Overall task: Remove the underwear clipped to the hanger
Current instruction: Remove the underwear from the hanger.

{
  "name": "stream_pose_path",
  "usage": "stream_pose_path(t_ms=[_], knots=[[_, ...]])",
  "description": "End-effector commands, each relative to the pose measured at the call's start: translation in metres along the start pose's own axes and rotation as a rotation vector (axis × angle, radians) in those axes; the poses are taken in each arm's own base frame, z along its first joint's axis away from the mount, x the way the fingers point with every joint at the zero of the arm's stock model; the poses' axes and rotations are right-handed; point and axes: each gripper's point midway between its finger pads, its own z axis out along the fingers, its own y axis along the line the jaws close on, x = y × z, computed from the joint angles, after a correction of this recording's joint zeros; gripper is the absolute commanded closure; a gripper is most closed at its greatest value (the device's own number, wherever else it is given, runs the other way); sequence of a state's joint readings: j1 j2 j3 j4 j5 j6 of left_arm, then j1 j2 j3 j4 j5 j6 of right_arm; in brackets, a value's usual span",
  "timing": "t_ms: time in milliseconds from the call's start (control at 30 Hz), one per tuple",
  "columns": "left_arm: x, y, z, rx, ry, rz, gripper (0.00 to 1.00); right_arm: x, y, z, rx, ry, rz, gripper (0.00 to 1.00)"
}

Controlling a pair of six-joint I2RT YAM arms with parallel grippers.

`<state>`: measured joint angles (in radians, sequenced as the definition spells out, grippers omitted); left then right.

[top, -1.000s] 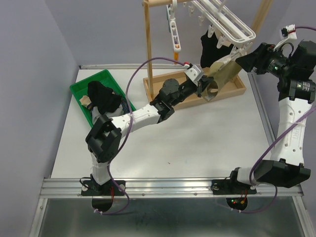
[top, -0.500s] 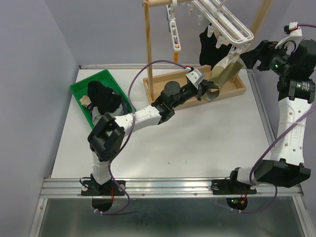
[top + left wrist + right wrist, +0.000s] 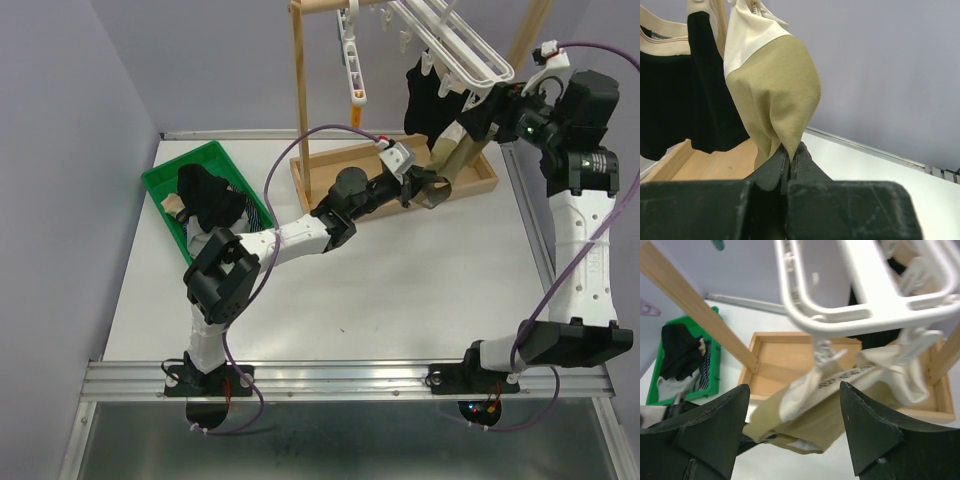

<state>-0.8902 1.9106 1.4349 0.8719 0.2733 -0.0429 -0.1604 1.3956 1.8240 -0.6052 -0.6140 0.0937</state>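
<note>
The tan underwear (image 3: pixel 452 155) (image 3: pixel 775 85) hangs by its pale waistband from a clip (image 3: pixel 827 352) of the white hanger (image 3: pixel 450 45) (image 3: pixel 865 305), above the wooden tray (image 3: pixel 480 178) near the far right corner of the counter. The left gripper (image 3: pixel 415 183) (image 3: pixel 790 160) is closed on the garment's lowest tip, with the cloth pinched between the jaws. The right gripper (image 3: pixel 478 118) (image 3: pixel 792 390) is spread wide with nothing between its fingers, poised just below the hanger frame and facing the clip. The step in hand appears to be releasing this garment. Bring the right fingers onto the clip's levers, not the cloth, and squeeze. Apply only a light downward pull with the left arm, so the cloth slips free without dragging the hanger. The pinch on the tip is small and may slip. The black underwear (image 3: pixel 425 95) (image 3: pixel 670 100) hangs beside it on the hanger. Other garments lie in the green bin (image 3: pixel 160 185) at the far left corner.
</note>
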Motion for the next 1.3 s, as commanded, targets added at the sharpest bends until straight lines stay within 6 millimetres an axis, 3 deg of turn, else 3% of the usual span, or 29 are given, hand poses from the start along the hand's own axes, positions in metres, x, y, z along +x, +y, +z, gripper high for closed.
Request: stream_pose_path(t_ms=[0,67,200,267,333,500,667,933,1267], knots=[[-0.029,-0.008,0.003,0.038,-0.102,0.001,1.0,-0.009,0.016,0.002,0.066,-0.029,-0.02,0.22],[-0.03,-0.008,0.002,0.035,-0.106,0.002,1.0,-0.013,0.015,0.001,0.107,-0.062,0.024,0.22],[-0.027,-0.008,0.002,0.038,-0.103,0.002,1.0,-0.018,-0.011,0.002,0.287,-0.108,0.092,0.18],[-0.024,-0.008,0.003,0.038,-0.1,-0.002,1.0,-0.019,-0.014,0.0,0.332,-0.127,0.098,0.16],[-0.024,-0.008,0.004,0.036,-0.1,-0.007,1.0,-0.018,-0.005,0.006,0.36,-0.139,0.088,0.12],[-0.026,-0.008,0.007,0.036,-0.108,-0.012,1.0,-0.014,0.003,0.02,0.425,-0.165,0.047,0.12],[-0.025,-0.009,0.006,0.04,-0.106,-0.014,1.0,-0.016,-0.004,0.034,0.531,-0.198,0.05,0.21],[-0.021,-0.009,0.006,0.042,-0.1,-0.008,1.0,-0.029,-0.016,0.039,0.601,-0.242,0.063,0.33],[-0.018,-0.01,0.007,0.049,-0.099,-0.012,1.0,-0.042,-0.024,0.031,0.658,-0.288,0.039,0.34]])
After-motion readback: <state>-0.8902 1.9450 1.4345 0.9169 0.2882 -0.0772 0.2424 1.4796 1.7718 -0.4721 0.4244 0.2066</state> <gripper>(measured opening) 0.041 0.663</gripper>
